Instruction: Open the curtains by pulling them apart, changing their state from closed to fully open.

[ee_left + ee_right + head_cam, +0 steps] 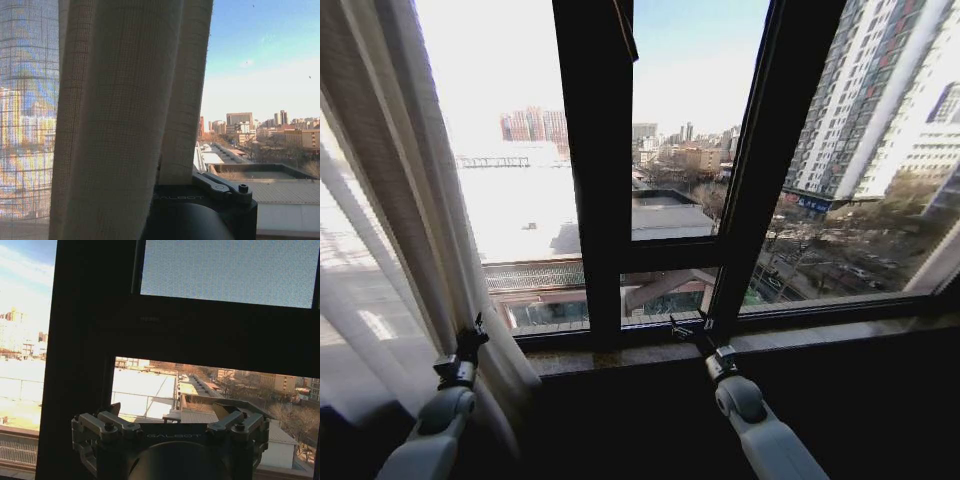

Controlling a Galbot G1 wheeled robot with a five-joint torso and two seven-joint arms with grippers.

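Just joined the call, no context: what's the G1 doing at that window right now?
It is working on the curtains, which are bunched at the robot's left edge of the window frame, leaving most of the glass uncovered. The left gripper is up against the gathered folds, which hang right at it in the left wrist view; whether it grips fabric can't be told. The right gripper is open and empty, held near the sill below the centre of the frame, away from any fabric.
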